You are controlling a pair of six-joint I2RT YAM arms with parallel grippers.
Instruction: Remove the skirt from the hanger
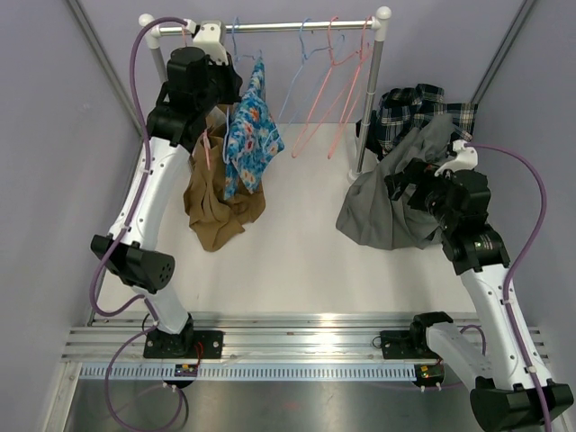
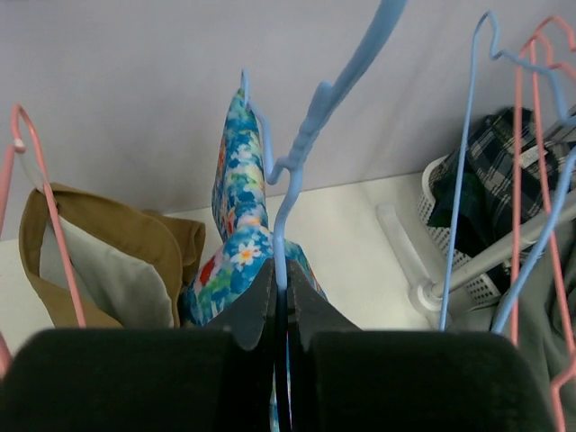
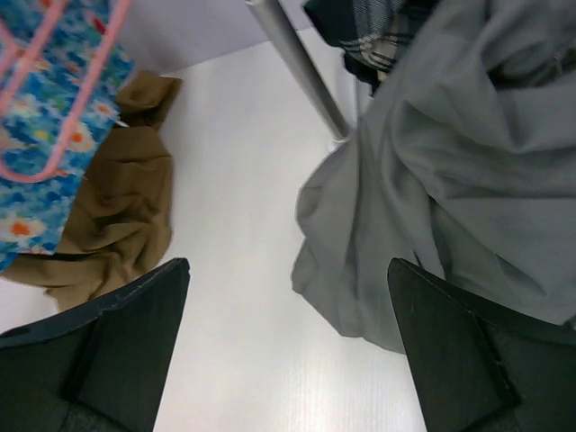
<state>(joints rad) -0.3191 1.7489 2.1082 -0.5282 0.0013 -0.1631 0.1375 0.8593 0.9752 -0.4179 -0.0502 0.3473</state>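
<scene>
A blue floral skirt (image 1: 250,135) hangs on a light blue hanger (image 2: 297,153) under the left end of the rail (image 1: 288,25). It also shows in the left wrist view (image 2: 236,243) and the right wrist view (image 3: 36,153). My left gripper (image 1: 236,90) is up at the rail and shut on the blue hanger's wire (image 2: 282,279), with the skirt just below its fingers. My right gripper (image 1: 405,180) is open and empty (image 3: 288,288) above the table, beside a grey garment (image 3: 450,180).
A brown garment (image 1: 216,202) lies on the table behind the floral skirt. Several empty blue and pink hangers (image 1: 333,81) hang at the rail's right. A plaid garment (image 1: 418,108) fills a white basket by the rack post (image 1: 371,99).
</scene>
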